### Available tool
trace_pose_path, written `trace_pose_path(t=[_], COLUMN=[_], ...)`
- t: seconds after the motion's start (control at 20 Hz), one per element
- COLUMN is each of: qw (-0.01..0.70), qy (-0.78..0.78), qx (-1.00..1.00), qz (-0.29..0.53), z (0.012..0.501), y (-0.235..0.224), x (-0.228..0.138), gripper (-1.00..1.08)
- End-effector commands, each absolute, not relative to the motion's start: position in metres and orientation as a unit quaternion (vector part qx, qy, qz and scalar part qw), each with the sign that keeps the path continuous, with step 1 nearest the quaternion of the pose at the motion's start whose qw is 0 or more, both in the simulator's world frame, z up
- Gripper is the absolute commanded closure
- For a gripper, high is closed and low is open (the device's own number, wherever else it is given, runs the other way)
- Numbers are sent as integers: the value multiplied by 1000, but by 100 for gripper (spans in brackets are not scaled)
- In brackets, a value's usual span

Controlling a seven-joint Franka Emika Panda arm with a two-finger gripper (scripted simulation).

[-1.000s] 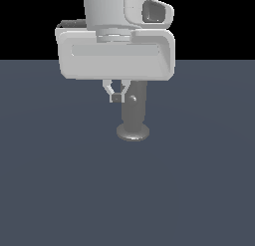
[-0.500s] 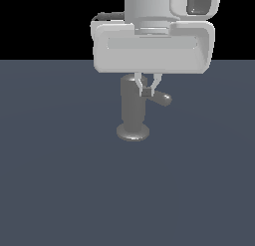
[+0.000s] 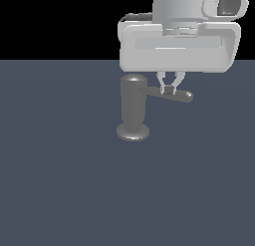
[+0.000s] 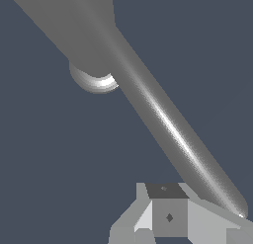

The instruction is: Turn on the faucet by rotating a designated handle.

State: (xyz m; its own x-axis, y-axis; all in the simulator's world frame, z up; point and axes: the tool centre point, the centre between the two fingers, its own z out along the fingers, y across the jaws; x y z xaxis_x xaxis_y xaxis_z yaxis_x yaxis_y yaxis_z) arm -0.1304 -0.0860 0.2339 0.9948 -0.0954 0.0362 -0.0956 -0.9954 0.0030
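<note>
Grey metal handle (image 3: 172, 95) juts from the faucet (image 3: 133, 108) toward the exterior view's right, so the gripper (image 3: 169, 88), fingers together against it, should push sideways steadily near the tip.

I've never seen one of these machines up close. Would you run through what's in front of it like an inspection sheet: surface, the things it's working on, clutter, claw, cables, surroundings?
Surface: flat dark blue-grey floor, plain.
Faucet: grey upright cylinder with domed top on a round base, standing upright.
Handle: slim grey rod sticking out from the cylinder toward the exterior view's right, roughly level.
Clutter: nothing seen.
Claw: pointing down from the white arm, fingertips close together at the rod's upper side, partway along it; whether they press it or are fully closed cannot be told.
Cables: nothing seen.
Surroundings: black background above the floor; nothing else seen.
</note>
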Motion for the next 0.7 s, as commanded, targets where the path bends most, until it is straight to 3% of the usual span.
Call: trace_pose_path(t=[0.0, 0.1, 0.65], qw=[0, 3, 2], qy=[-65, -49, -52], qx=[998, 999, 999], qz=[0, 19, 15], z=[220, 235, 232], y=[-112, -95, -126], x=[-142, -129, -103], gripper=[108, 108, 108])
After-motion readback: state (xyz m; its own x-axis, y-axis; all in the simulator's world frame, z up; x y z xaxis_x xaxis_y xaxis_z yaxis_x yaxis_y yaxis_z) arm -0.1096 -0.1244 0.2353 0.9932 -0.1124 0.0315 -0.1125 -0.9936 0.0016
